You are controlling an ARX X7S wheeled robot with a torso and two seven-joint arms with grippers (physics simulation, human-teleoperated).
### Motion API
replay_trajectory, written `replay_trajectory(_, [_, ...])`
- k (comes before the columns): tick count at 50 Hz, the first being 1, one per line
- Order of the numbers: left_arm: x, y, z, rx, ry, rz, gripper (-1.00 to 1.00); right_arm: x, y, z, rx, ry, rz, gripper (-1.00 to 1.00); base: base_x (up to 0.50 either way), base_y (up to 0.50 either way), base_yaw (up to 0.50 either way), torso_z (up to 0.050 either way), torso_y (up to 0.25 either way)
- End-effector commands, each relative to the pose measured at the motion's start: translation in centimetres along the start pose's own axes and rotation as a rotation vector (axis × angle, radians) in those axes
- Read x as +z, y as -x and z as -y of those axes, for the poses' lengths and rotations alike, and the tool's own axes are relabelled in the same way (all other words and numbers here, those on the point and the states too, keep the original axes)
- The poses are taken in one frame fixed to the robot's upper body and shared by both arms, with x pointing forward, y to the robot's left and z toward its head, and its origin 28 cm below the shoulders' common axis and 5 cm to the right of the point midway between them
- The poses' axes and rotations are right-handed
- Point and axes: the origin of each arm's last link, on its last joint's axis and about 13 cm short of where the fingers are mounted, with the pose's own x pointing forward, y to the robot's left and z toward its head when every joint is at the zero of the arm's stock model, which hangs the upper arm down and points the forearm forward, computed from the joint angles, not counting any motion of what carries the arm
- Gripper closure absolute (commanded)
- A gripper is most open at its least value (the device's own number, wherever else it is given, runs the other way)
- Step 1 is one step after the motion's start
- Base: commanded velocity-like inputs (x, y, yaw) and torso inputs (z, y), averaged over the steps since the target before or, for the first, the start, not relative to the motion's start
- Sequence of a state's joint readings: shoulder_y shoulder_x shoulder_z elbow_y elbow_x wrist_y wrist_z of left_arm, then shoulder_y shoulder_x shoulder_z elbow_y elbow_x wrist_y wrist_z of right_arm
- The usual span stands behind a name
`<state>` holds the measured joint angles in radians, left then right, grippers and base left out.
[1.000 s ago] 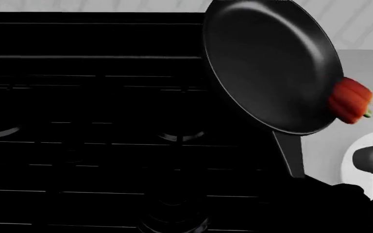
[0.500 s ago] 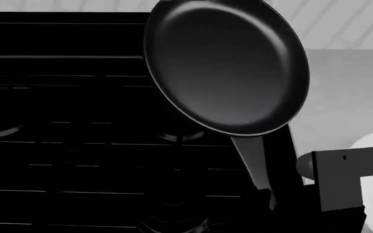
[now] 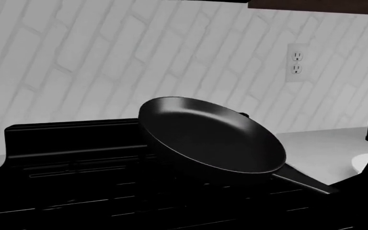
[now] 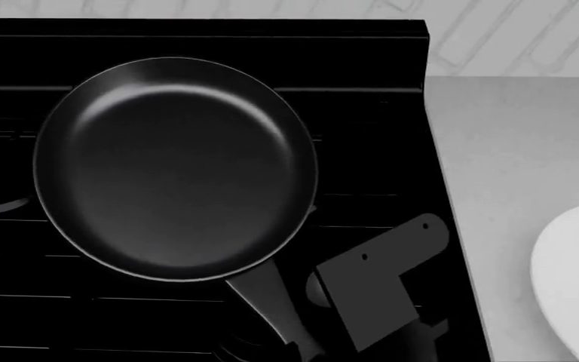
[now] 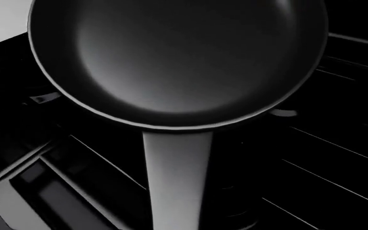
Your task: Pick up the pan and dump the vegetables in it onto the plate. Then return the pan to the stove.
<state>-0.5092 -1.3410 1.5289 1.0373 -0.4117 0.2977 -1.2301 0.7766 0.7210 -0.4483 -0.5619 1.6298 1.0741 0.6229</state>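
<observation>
Over the stove (image 4: pixel 370 90), the pan (image 4: pixel 174 170) hangs tilted, its handle running toward the right fingers, their grip apparently hidden.

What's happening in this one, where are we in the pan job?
The right arm holds the pan by its handle over the stove. The pan is empty, with no pepper in any view, so the dump looks already done. In the left wrist view the pan appears tilted above the grates, not set down. An edge of the plate shows on the counter to the right. The gripper itself is out of sight.
</observation>
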Motion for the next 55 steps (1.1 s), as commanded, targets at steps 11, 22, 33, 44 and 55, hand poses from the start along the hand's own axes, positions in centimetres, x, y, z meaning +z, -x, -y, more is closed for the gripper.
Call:
replay_trajectory(11, [0.1, 0.1, 0.0, 0.001, 0.005, -0.001, -1.0, 4.3, -3.9, 2.6, -0.023, 0.068, -0.059, 1.0, 0.0, 0.0, 0.0, 0.001, 0.004])
replay_trajectory(22, [0.0, 0.1, 0.0, 0.005, 0.003, -0.005, -1.0, 3.7, -5.7, 2.6, 0.029, 0.031, -0.052, 1.0, 0.0, 0.0, 0.0, 0.001, 0.004])
replay_trajectory(33, [0.0, 0.2, -0.1, 0.01, 0.0, -0.007, -1.0, 2.8, -7.0, 2.6, 0.081, -0.02, -0.047, 1.0, 0.0, 0.0, 0.0, 0.001, 0.004])
replay_trajectory(44, [-0.1, 0.3, -0.1, 0.012, 0.001, -0.008, -1.0, 1.1, -9.0, 2.9, 0.112, -0.054, -0.099, 1.0, 0.0, 0.0, 0.0, 0.0, 0.004])
replay_trajectory(55, [-0.2, 0.2, -0.1, 0.012, 0.005, -0.012, -1.0, 1.0, -10.5, 3.0, 0.141, -0.07, -0.113, 1.0, 0.0, 0.0, 0.0, 0.001, 0.0])
